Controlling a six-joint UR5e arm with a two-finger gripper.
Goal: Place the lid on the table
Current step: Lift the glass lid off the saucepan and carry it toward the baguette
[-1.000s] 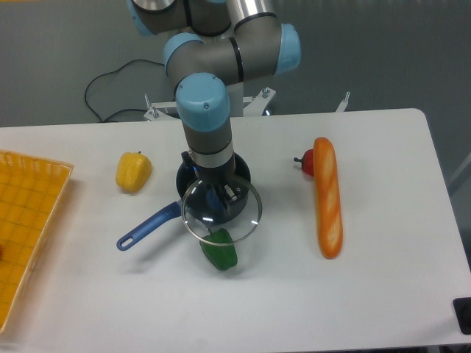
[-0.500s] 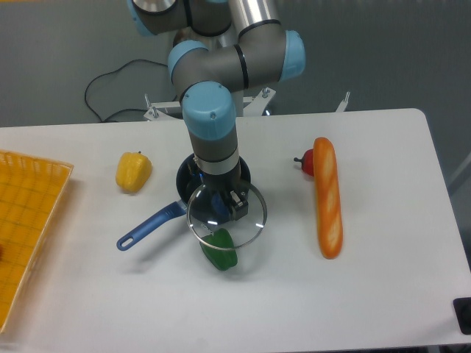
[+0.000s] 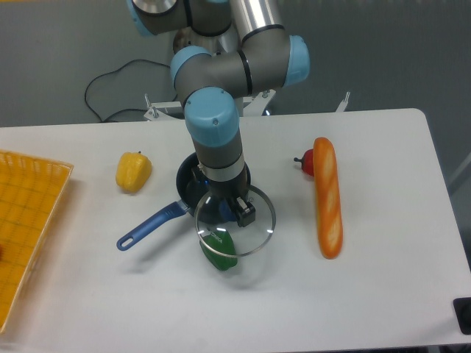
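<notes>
The round glass lid (image 3: pixel 250 234) with its thin silver rim hangs above the white table (image 3: pixel 383 279), partly over the green pepper (image 3: pixel 219 251) and the pan's front edge. My gripper (image 3: pixel 234 211) reaches down onto the lid's middle and is shut on its knob, which shows blue between the fingers. Just behind the lid, the dark saucepan (image 3: pixel 193 184) with the blue handle (image 3: pixel 147 226) stands uncovered on the table.
A yellow pepper (image 3: pixel 133 170) lies left of the pan. A long baguette (image 3: pixel 327 196) lies to the right with a red fruit (image 3: pixel 307 162) beside its far end. A yellow-orange mesh tray (image 3: pixel 26 220) fills the left edge.
The gripper has carried the lid forward and to the right, off the pan and further over the green pepper.
</notes>
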